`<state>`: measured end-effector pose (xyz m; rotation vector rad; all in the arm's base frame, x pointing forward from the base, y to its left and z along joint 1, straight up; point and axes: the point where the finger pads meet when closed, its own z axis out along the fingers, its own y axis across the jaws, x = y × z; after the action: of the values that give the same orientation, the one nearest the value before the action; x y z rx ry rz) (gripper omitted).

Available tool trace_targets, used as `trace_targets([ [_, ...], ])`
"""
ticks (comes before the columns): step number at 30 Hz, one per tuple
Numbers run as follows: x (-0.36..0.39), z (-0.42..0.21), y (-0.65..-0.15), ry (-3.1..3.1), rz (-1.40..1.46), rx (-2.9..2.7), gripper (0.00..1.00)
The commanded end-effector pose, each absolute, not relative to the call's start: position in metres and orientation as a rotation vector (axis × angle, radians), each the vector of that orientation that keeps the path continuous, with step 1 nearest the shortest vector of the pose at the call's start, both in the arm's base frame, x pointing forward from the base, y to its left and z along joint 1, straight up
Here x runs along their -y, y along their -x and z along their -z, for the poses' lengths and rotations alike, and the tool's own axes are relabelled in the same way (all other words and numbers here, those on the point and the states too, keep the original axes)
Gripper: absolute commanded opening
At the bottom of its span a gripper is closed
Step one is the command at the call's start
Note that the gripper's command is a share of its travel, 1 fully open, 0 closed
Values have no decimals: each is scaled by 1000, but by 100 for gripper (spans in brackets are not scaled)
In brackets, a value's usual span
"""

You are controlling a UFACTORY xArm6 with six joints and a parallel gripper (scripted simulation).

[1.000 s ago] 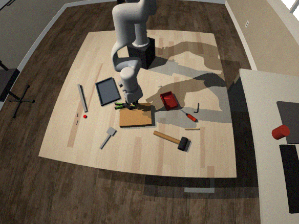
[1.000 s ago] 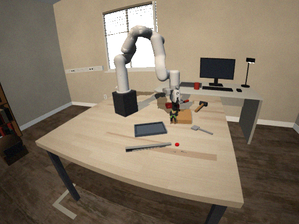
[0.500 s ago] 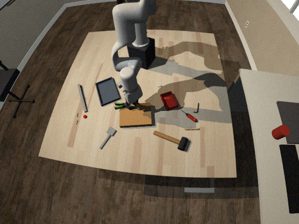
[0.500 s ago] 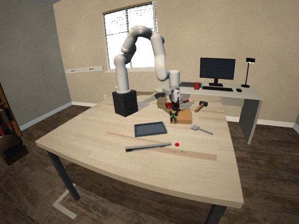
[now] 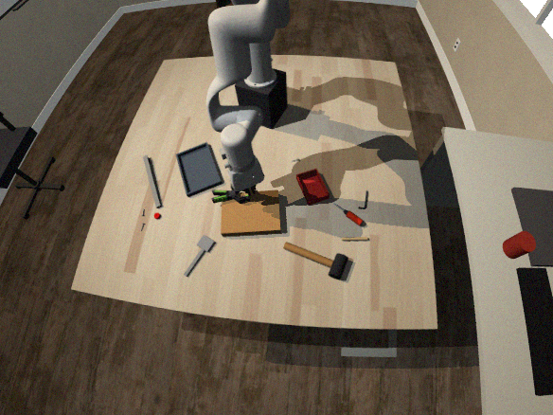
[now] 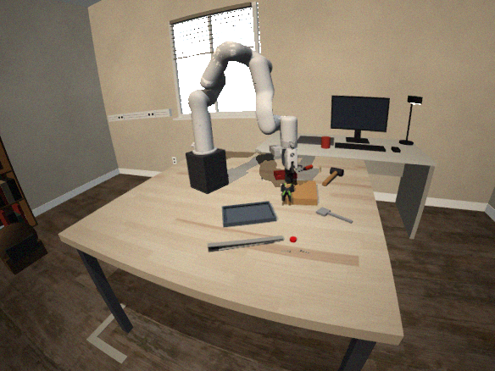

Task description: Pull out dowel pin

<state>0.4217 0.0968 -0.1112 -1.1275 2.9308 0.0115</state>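
Observation:
The tan bench board (image 5: 252,213) lies mid-table. The spring clamp (image 5: 221,195) with green handles sits at its far left corner and also shows in the side view (image 6: 286,192). My gripper (image 5: 244,191) points straight down over that corner, right beside the clamp, also seen in the side view (image 6: 289,177). Its fingers are shut on a small thing at the block, which I take for the dowel pin. The small wooden block, its hole and the bench stop are mostly hidden under the gripper and its shadow.
A grey tray (image 5: 200,169) lies left of the gripper and a red bin (image 5: 312,186) to its right. A mallet (image 5: 318,259), a screwdriver (image 5: 350,216), a hex key (image 5: 365,199), a thin wooden stick (image 5: 355,239), a scraper (image 5: 200,254), a steel ruler (image 5: 152,181) and a red button (image 5: 157,216) lie around.

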Motion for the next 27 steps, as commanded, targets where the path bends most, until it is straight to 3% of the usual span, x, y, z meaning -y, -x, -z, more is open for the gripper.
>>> trace_targets([
  [1, -97, 110, -423, 1017, 1, -2969, 0],
  [27, -97, 109, -423, 352, -1, -3118, 0],
])
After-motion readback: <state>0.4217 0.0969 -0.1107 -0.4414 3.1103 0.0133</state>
